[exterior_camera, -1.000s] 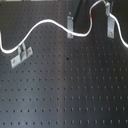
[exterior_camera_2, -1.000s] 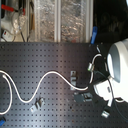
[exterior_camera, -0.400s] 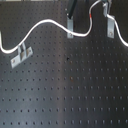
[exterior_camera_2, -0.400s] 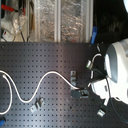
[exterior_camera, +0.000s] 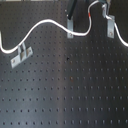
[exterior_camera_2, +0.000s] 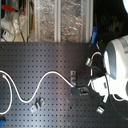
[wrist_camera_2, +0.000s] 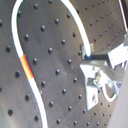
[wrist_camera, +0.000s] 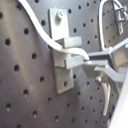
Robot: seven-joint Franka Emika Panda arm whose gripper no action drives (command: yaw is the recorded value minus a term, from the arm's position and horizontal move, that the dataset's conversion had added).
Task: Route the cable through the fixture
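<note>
Cable across middle fixture, hand alongside.

Black perforated board, clear plastic bins behind it in the second exterior view, tangled wires beside them

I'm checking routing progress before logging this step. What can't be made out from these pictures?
- Whether the jaws are shut on the cable: in the first wrist view the gripper blurs where it meets the fixture.
- Cable ends: cut off by both side edges in the first exterior view.
- Gripper fingertips in the second exterior view: too small to tell apart.
- Red band's edges: too small in the second exterior view.
</note>
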